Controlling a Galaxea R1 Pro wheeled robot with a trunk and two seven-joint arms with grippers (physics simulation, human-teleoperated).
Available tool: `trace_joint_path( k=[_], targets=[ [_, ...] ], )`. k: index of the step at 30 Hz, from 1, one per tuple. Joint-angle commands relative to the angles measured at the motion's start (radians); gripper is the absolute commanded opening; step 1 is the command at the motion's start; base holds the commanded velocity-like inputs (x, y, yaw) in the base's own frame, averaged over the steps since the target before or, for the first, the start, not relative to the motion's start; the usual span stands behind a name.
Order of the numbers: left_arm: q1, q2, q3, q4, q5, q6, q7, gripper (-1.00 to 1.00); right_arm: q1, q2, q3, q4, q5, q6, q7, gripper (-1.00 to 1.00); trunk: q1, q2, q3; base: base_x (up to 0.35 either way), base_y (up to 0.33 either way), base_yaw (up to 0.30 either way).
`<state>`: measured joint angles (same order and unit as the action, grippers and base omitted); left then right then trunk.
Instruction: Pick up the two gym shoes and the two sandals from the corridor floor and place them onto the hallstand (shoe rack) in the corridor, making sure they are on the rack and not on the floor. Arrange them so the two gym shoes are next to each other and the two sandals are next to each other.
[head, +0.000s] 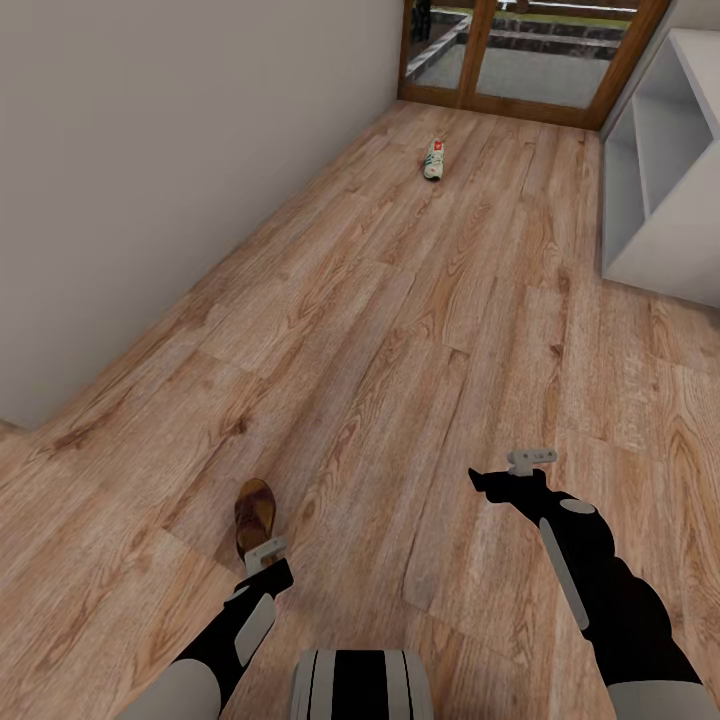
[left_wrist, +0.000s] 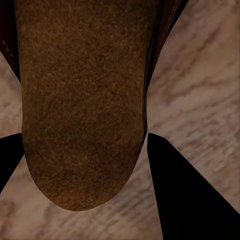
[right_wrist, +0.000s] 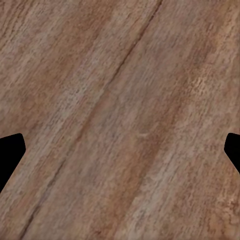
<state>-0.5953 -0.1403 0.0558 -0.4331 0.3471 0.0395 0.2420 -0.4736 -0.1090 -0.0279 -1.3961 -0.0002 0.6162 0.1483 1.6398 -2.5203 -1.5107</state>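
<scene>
Left tool (head: 266, 553) closed in astride sandal (head: 254, 513), heel nearest, long axis running straight ahead. Right tool (head: 520, 468) agape over bare corridor floor (head: 400, 330). Gym shoe (head: 434, 159) far ahead, lengthwise away.

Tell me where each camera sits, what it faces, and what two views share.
Head view: high, looking down the corridor floor; both arms, left tool, right tool, gym shoe, hallstand.
Left wrist view: over the sandal, fingers either side.
Right wrist view: above floor planks, fingertips wide.
Shared: sandal, head and left wrist.
</scene>
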Motion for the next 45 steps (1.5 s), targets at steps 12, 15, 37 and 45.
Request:
trace_joint_path(
  k=[12,15,37,45],
  targets=[
    [0.0,0.004,0.001,-0.058,0.0,0.018,0.001,-1.0,0.0,0.001,0.0,-0.002,0.0,0.005,0.005,1.0,-0.002,0.0,0.011,0.0,0.0,0.0],
    [0.001,0.005,-0.004,-0.073,-0.001,0.021,0.0,-1.0,0.0,0.002,0.0,-0.003,0.0,0.005,0.005,1.0,-0.003,0.001,0.023,0.0,0.0,0.0],
    [0.004,0.066,-0.077,-0.097,-0.02,0.095,-0.002,-1.0,0.001,0.0,0.0,-0.017,0.001,0.005,0.005,1.0,-0.013,0.006,0.109,0.0,0.0,0.0],
    [0.018,0.099,-0.14,-0.094,-0.021,0.095,-0.003,-1.0,0.001,0.0,0.0,-0.016,0.002,0.005,0.005,1.0,-0.016,0.008,0.149,0.0,0.0,0.0]
  ],
)
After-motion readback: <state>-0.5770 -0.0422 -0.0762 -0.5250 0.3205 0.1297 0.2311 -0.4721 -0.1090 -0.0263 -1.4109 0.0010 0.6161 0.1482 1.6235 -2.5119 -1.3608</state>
